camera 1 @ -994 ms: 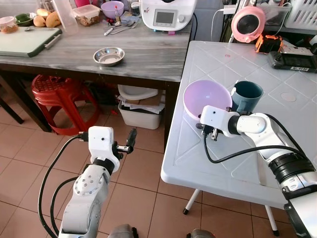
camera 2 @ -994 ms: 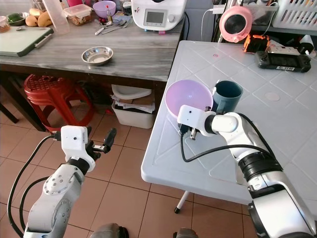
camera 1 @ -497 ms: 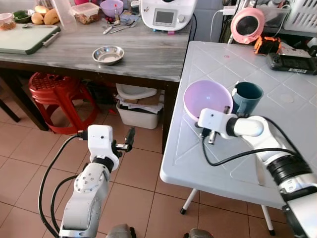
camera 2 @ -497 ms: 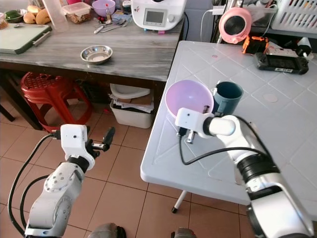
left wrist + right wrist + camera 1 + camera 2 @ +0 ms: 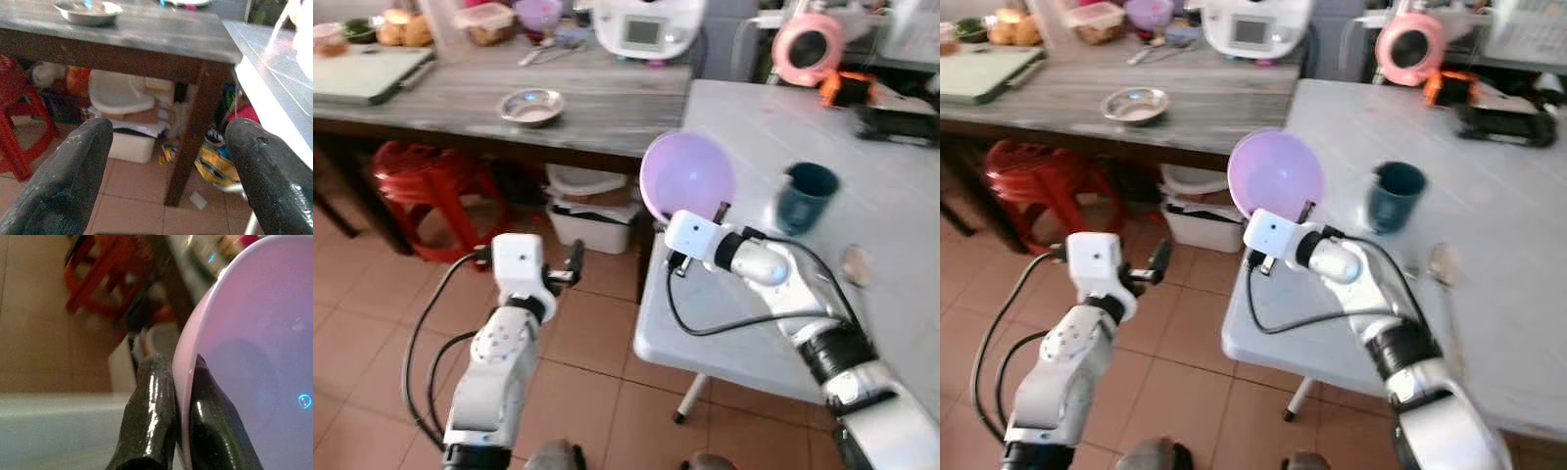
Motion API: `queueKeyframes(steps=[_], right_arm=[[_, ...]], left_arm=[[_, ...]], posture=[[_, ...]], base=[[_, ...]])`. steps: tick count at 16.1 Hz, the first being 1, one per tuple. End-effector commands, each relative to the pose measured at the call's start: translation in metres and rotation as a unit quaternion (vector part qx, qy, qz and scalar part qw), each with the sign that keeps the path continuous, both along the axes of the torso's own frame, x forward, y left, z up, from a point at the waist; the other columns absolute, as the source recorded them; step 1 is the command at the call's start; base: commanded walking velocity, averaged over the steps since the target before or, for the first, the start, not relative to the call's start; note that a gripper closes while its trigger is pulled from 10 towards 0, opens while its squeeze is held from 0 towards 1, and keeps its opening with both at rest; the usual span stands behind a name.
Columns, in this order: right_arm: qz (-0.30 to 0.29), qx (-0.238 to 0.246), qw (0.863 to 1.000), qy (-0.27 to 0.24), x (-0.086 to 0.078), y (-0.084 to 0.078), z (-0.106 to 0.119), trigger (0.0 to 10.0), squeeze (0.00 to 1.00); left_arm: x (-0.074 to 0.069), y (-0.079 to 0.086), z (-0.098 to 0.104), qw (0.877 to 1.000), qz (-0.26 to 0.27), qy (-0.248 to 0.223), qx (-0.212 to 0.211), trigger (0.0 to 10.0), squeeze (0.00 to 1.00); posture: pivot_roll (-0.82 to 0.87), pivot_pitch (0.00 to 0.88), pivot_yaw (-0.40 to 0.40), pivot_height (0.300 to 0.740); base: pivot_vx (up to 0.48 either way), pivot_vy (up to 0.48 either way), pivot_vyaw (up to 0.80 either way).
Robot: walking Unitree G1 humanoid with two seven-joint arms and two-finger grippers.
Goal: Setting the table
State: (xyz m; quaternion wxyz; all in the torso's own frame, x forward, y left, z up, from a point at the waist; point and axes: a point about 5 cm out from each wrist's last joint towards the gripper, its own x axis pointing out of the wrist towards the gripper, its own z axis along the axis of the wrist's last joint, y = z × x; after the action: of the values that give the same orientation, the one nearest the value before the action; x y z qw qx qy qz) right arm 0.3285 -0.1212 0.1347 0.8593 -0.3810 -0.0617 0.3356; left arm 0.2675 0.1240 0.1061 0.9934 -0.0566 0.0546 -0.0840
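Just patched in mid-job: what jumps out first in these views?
The right pincer is clamped on the rim of a purple bowl, holding it tilted in the air over the white table's near-left edge. A teal mug stands on that table beside it. The left pincer hangs open over the tiled floor.

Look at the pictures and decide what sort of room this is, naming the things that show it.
Most likely a home kitchen or dining area: a grey counter holds a white cooking appliance, a steel bowl and a cutting board, beside a white table with a teal mug.

Tilted lilac bowl, rim pinched.
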Motion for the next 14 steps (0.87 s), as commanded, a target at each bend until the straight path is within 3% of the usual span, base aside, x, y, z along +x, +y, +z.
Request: queueKeyframes(steps=[1,3,7,14], right_arm=[[-0.017,0.035,0.999,-0.036,-0.003,0.004,0.011,10.0,0.0],[-0.034,0.058,0.997,-0.038,-0.01,0.003,0.008,10.0,0.0],[-0.066,0.096,0.992,-0.054,-0.025,0.0,0.008,10.0,0.0],[-0.084,0.169,0.98,-0.07,-0.044,0.009,0.013,10.0,0.0]], left_arm=[[0.002,0.009,-0.001,1.0,0.019,-0.001,0.011,10.0,0.0],[0.003,0.009,-0.002,1.0,0.021,-0.002,0.012,10.0,0.0],[0.011,0.008,0.006,0.998,0.019,-0.049,0.039,10.0,0.0],[0.013,0.002,0.008,0.997,-0.004,-0.068,0.045,10.0,0.0]], posture=[[-0.04,0.0,0.037,0.74],[-0.05,0.0,0.038,0.74],[-0.05,0.0,0.042,0.74],[-0.06,0.0,0.058,0.74]], base=[[0.0,0.48,0.0],[0.0,0.48,0.0],[0.0,0.48,0.0],[0.0,0.475,-0.06]])
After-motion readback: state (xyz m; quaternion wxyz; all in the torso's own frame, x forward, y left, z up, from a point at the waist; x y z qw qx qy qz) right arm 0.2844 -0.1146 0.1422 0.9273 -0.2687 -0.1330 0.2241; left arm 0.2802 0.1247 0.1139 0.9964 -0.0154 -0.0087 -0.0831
